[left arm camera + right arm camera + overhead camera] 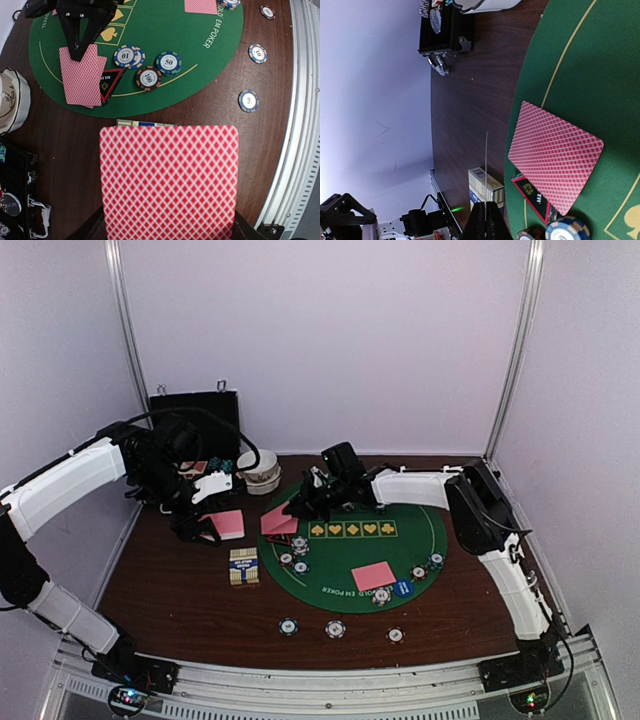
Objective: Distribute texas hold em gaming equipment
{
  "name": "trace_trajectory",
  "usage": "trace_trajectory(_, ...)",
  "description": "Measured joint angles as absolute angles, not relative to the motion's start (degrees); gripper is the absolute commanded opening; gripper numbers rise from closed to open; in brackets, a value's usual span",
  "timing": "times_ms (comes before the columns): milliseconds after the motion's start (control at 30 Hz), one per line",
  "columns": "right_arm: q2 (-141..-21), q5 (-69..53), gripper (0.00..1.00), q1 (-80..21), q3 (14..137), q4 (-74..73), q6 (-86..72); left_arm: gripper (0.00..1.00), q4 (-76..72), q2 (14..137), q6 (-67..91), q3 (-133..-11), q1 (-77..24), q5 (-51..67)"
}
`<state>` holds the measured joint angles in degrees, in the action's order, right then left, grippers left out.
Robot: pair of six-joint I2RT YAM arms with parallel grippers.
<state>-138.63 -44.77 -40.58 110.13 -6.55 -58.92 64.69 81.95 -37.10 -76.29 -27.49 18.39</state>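
deck of playing cards (pixel 167 180) gripped in left pincer (pixel 207 530), near card box (pixel 145 122); right pincer (pixel 485 207) pinches edge-on card (pixel 486 165) above mat (pixel 580 65).

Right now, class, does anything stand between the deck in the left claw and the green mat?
Only the card box, lying just beyond the held deck and short of the mat. It lies flat, so probably passable.

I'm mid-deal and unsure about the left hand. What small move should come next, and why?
Probably carry the left hand rightward toward the green mat before opening. It holds a pink-backed deck that hangs over bare wood by the card box, while the dealt cards lie on the felt.
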Motion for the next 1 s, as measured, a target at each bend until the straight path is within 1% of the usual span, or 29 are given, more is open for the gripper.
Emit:
trace_trajectory(333,-146.3,-42.0,0.0,-40.6,119.0,-12.1,-55.9,0.0,64.7,82.0,-37.1,-76.3,-27.5,18.4)
trace_trajectory(367,-146.6,-41.7,0.02,-40.6,119.6,-12.6,-55.6,0.0,64.7,82.0,-37.1,-76.3,-27.5,18.4)
trace_trajectory(467,-147.0,-41.0,0.12,-40.6,121.0,-14.3,-54.5,0.0,64.7,82.0,-37.1,-76.3,-27.5,18.4)
trace_trajectory(567,-147.1,-40.1,0.28,-40.6,122.3,-16.3,-52.9,0.0,64.7,82.0,-37.1,-76.3,-27.5,18.4)
trace_trajectory(633,-147.0,-39.6,0.35,-40.6,122.9,-17.2,-52.0,0.0,64.7,82.0,-37.1,-76.3,-27.5,18.4)
trace_trajectory(800,-147.0,-38.2,0.47,-40.6,123.3,-20.0,-49.6,0.0,64.7,82.0,-37.1,-76.3,-27.5,18.4)
trace_trajectory(867,-146.9,-37.5,0.5,-40.6,123.3,-21.2,-48.9,0.0,64.7,82.0,-37.1,-76.3,-27.5,18.4)
trace_trajectory(1000,-145.2,-35.5,0.6,-40.6,123.3,-24.8,-46.2,0.0,64.7,82.0,-37.1,-76.3,-27.5,18.4)
